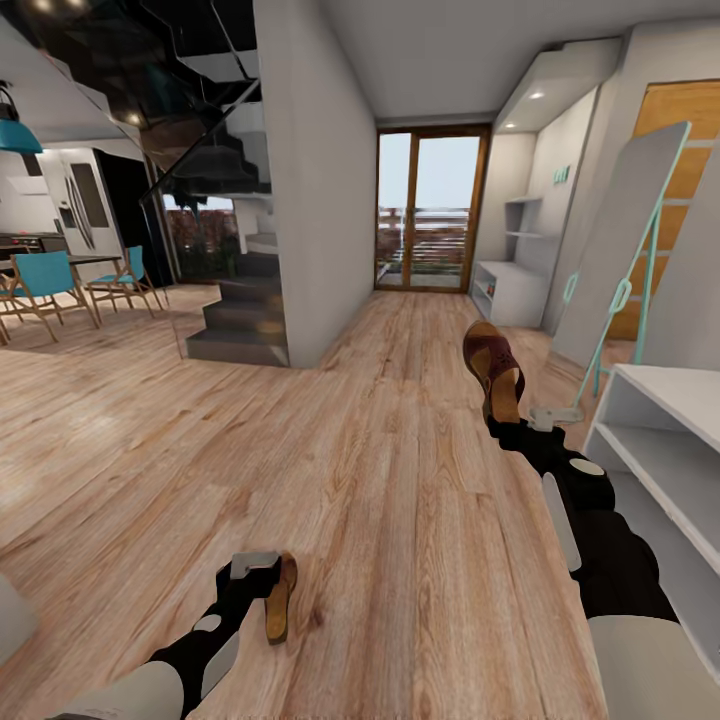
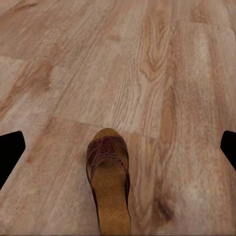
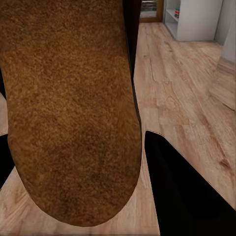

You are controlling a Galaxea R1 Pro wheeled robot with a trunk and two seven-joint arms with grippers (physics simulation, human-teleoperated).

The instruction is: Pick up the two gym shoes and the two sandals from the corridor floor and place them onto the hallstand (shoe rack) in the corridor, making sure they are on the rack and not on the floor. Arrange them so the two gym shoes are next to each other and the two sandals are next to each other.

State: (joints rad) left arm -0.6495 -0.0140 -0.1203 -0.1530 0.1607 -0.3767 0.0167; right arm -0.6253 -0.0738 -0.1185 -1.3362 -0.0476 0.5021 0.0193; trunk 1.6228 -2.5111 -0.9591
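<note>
Two brown sandals are in play, one in the right gripper and one on the floor, no gym shoes to be seen. Right gripper [image 1: 512, 418] has its jaws clamped on the heel end of the right-hand sandal [image 1: 492, 366], held up in the air toe-up, well clear of the corridor floor [image 1: 380, 480]; in the right wrist view the tan footbed [image 3: 73, 113] sits right against the lens with a dark finger [image 3: 177, 187] beside it. Left gripper [image 1: 268, 585] is open and empty above the other sandal [image 1: 281, 598], which lies on the floor, edge-on in the head view; in the left wrist view that sandal [image 2: 109, 182] lies below, between the black fingertips [image 2: 10, 150], which stand wide of it, so the jaws are not closed on it. Hallstand [image 1: 665, 440] is at the robot's right, white flat top and open shelves, near the right arm but not under the sandal yet. Risks, as a judgement: the right grasp is at one end only, so a fast swing toward the rack could let the sandal pivot or slip out and land back on the floor. A tilted mirror on a teal frame [image 1: 625, 270] stands just beyond the rack; the raised toe or elbow could clip it. The left sandal is not held yet. Setting the two down far apart on the surface would fail the pairing.
</note>
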